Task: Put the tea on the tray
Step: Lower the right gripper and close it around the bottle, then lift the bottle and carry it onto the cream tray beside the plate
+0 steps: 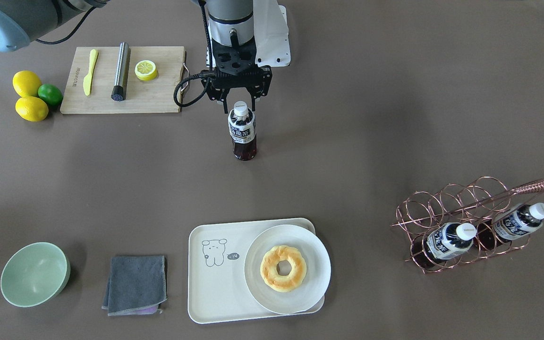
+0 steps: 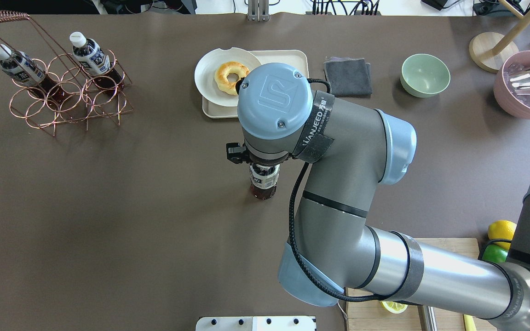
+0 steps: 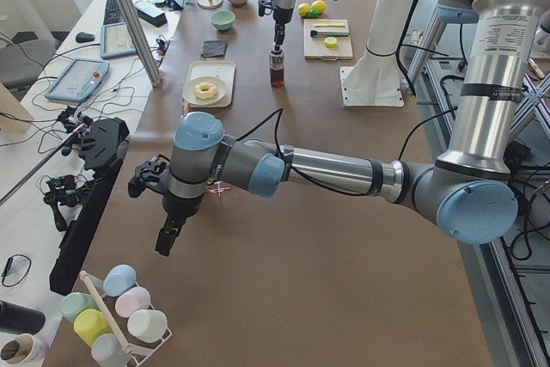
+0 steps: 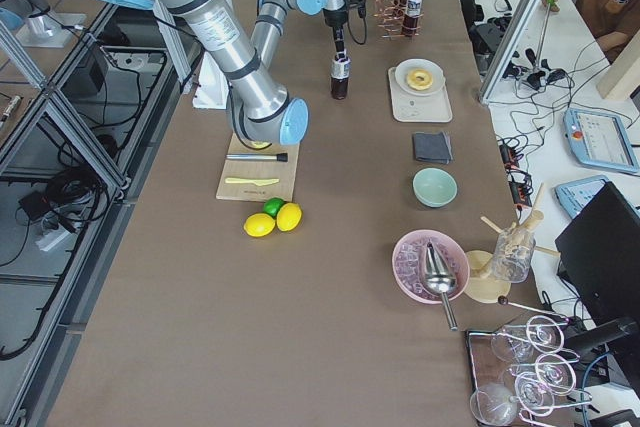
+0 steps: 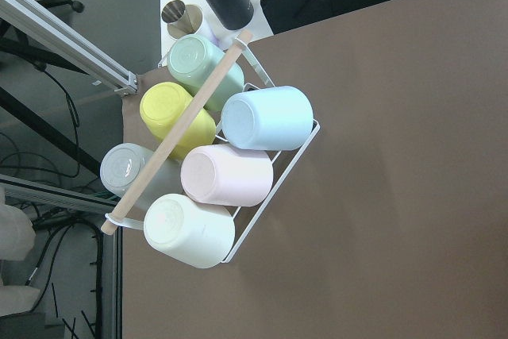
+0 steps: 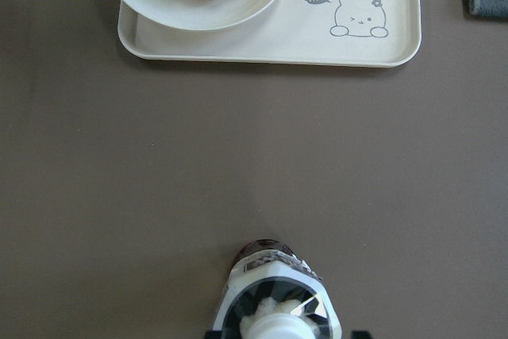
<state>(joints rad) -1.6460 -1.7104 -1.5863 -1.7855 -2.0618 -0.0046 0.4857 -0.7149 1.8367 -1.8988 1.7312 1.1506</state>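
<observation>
Bottle in reach: the tea (image 1: 243,134) stood upright mid-bench, well apart from the tray (image 1: 215,293), its cap between the right gripper's (image 1: 240,105) wide jaws. The left gripper (image 3: 165,242) hung near a cup rack (image 5: 178,129), its jaws' state impossible to tell.

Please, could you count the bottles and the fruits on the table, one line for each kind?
Tea bottles: 3
Whole lemons: 2
Limes: 1
Lemon halves: 1
Total: 7
</observation>
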